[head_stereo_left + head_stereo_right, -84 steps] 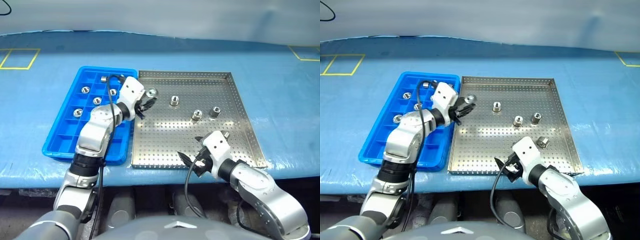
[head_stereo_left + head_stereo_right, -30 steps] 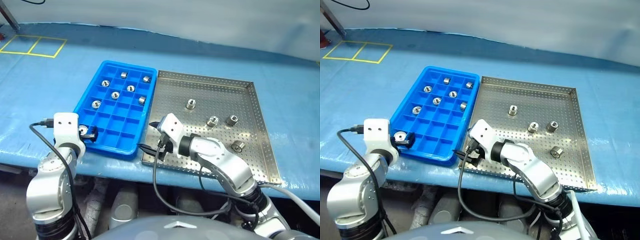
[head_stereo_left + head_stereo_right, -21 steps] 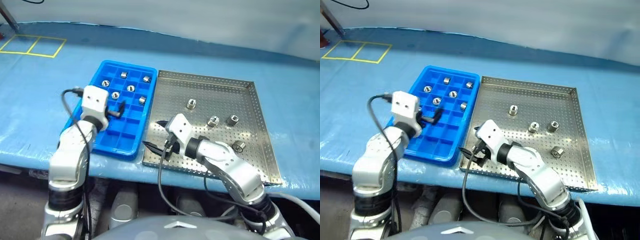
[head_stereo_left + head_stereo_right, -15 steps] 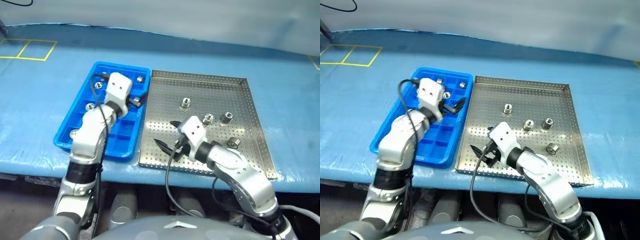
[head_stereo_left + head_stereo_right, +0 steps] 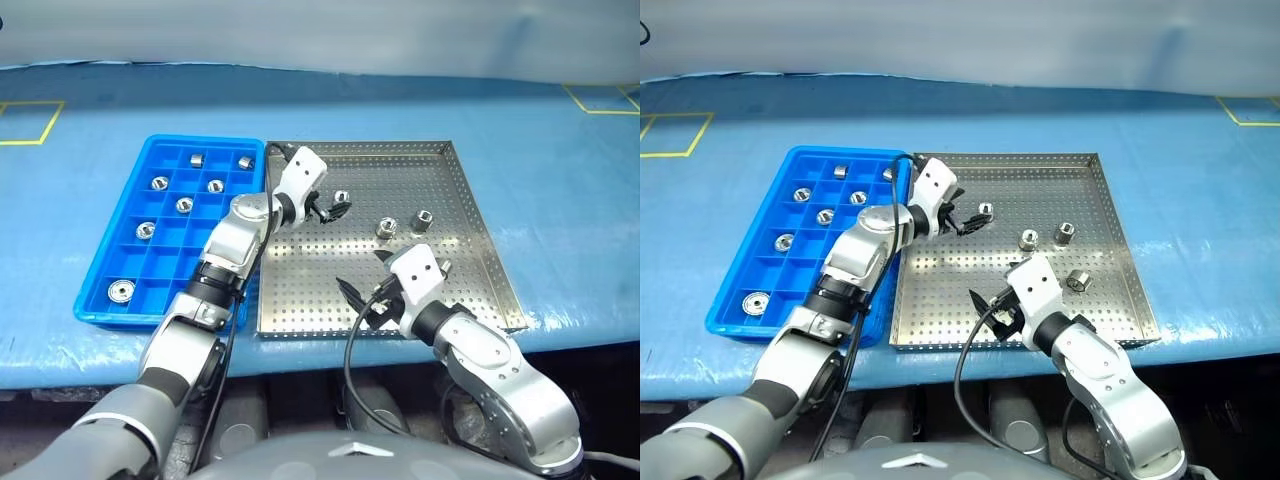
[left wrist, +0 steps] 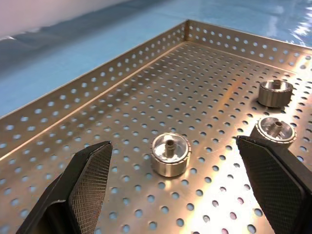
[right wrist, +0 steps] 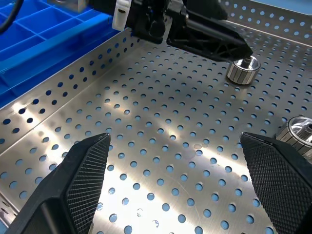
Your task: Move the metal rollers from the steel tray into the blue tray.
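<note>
A blue tabletop (image 5: 560, 170) is seen from above, carrying two trays set side by side and touching. On the left lies the blue tray (image 5: 100, 262), a bright plastic rectangle divided by a grid into small square compartments. On the right lies the steel tray (image 5: 455, 165), a wide, shallow, silver square with a low raised rim and a floor pierced by rows of small round holes.

The metal rollers (image 6: 169, 154) are shown as short, shiny silver cylinders with ribbed sides and a small hole or pin at the centre. Seven rollers are counted in the blue tray, each in its own compartment: six in the far half and one in a near corner compartment. Four rollers are seen on the steel tray's floor: one toward the far left, two close together near the middle, and one partly hidden behind the right arm, so its exact shape cannot be made out well.

The left gripper (image 5: 333, 209) is held just above the steel tray's floor beside the far-left roller, its black fingers (image 6: 87, 178) spread wide on either side of it and gripping nothing. The right gripper (image 5: 362, 289) is held low over the near part of the steel tray, its fingers (image 7: 85, 170) also spread wide and empty.
</note>
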Motion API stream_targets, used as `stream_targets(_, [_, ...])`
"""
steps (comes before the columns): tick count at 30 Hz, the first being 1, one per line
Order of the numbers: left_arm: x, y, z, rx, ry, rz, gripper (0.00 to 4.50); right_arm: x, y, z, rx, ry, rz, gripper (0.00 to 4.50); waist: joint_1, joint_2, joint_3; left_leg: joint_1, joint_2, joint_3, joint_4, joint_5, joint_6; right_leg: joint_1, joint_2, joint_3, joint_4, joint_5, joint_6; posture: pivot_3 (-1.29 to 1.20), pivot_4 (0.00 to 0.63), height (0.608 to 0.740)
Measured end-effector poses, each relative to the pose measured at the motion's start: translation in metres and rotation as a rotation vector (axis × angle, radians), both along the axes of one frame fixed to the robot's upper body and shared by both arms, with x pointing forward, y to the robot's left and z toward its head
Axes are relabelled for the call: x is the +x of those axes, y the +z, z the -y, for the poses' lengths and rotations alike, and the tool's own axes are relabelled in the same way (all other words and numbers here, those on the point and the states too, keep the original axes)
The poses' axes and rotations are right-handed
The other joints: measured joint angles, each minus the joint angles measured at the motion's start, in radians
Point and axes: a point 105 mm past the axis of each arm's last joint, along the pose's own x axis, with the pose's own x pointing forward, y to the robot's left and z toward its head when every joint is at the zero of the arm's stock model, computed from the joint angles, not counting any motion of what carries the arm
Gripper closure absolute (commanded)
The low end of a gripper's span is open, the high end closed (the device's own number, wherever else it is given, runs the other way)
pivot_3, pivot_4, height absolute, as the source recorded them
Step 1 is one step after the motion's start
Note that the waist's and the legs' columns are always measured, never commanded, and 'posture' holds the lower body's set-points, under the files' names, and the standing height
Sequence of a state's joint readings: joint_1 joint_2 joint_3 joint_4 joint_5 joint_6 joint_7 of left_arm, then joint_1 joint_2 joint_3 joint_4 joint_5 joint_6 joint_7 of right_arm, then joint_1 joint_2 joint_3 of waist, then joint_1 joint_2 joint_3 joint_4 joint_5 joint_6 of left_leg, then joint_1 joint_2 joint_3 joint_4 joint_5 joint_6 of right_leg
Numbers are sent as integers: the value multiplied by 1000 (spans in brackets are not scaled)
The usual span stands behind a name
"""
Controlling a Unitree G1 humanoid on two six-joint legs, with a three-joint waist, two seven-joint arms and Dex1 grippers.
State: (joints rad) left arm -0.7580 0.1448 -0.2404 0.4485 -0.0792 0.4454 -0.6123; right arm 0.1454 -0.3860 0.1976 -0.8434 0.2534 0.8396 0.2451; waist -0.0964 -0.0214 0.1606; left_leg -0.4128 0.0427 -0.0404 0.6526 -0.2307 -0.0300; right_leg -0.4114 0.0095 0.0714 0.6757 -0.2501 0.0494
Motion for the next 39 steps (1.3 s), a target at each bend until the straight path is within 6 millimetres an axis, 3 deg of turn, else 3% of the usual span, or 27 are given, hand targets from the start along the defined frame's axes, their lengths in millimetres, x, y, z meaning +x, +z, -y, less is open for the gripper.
stream_targets(8, [11,-22,8,87,12,-16,35,0,1,0,2,-9,4,0,-11,0,0,-1,0,0,0,0,0,0,0,0,0,0,1,-169,150,740])
stream_targets(16, [20,-27,15,119,52,1,35,0,1,-2,4,-3,6,0,-14,0,0,-1,-1,0,0,0,0,0,0,0,0,0,1,-167,150,740])
stream_targets(22, [29,-30,9,153,121,4,35,1,1,-2,4,-3,7,0,-22,0,0,-1,-1,0,0,0,0,0,0,1,0,0,1,-171,150,740])
stream_targets(25, [34,-30,5,159,159,1,599,1,2,-2,6,-4,9,0,-23,0,0,-1,-1,0,0,0,0,0,0,0,0,0,1,-171,150,740])
stream_targets(30, [33,-35,3,157,173,-17,2330,1,2,-2,4,-6,10,0,-24,0,0,-1,-1,0,0,0,0,0,0,0,0,0,1,-166,150,740])
stream_targets(32, [33,-35,4,151,164,-19,2786,1,2,-2,4,-6,11,0,-24,0,0,-1,-1,0,0,0,0,0,0,1,0,0,1,-166,150,740])
stream_targets(36, [31,-34,4,125,153,-23,2784,2,3,-3,5,-3,14,0,-24,0,0,-1,-1,0,0,0,0,0,0,1,1,0,1,-153,150,740])
stream_targets(39, [27,-22,4,26,147,14,2784,2,3,-4,8,2,14,0,-25,0,0,-1,0,0,-1,0,0,-1,0,1,1,0,1,-139,150,740])
